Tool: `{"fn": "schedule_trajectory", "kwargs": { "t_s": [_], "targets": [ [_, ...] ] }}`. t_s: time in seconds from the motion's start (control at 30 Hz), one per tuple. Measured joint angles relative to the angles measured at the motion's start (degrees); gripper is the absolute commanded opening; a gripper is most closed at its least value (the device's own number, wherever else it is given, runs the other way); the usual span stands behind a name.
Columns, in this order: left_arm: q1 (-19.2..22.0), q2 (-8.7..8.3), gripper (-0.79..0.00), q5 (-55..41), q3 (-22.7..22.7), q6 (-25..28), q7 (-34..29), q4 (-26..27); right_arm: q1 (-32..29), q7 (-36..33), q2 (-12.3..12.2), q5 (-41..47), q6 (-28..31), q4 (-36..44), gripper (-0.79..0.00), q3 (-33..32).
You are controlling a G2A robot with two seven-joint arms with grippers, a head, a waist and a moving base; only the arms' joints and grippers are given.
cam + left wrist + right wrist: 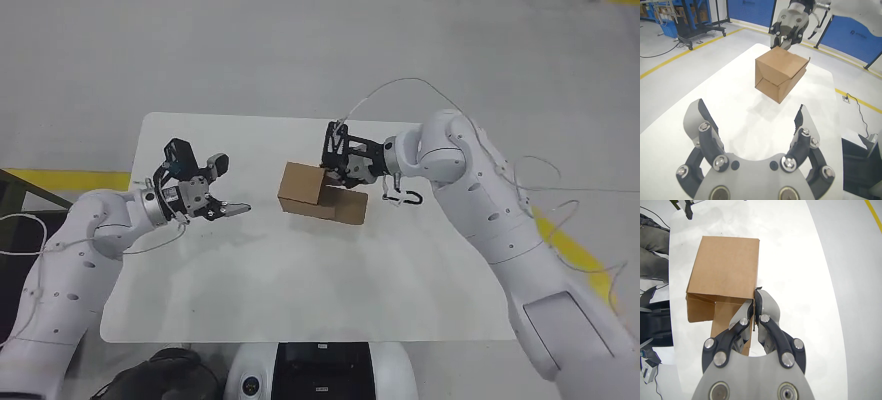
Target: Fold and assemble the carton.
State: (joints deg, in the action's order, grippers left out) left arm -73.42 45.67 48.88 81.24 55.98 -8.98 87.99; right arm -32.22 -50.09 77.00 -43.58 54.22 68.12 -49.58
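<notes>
carton: partly folded, toward 12 o'clock of bench
right pincer: clamped on carton's wall, 1 o'clock side
left pincer: wide, at carton's 9 o'clock

Matt brown cardboard carton

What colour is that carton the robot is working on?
The carton is plain brown cardboard with no pattern. The left wrist view shows it best.

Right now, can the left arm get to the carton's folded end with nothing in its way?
Probably yes: the open left gripper faces the carton across open table, and the right gripper grips its far side.
</notes>
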Motion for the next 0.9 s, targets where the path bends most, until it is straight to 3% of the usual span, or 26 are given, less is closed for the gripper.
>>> {"fn": "schedule_trajectory", "kwargs": {
  "t_s": [0.43,0.9],
  "targets": [
    [2.9,-0.31,0.0,1.0,-8.1,2.0,-0.9,1.1,2.7,7.8,-1.0,-0.2,3.8,-1.4,-0.785,2.3],
    [8.3,-2.55,0.0,-3.4,-16.1,2.0,3.3,-0.9,7.7,14.5,-4.1,5.0,3.8,-0.8,-0.785,13.1]
  ]
}}
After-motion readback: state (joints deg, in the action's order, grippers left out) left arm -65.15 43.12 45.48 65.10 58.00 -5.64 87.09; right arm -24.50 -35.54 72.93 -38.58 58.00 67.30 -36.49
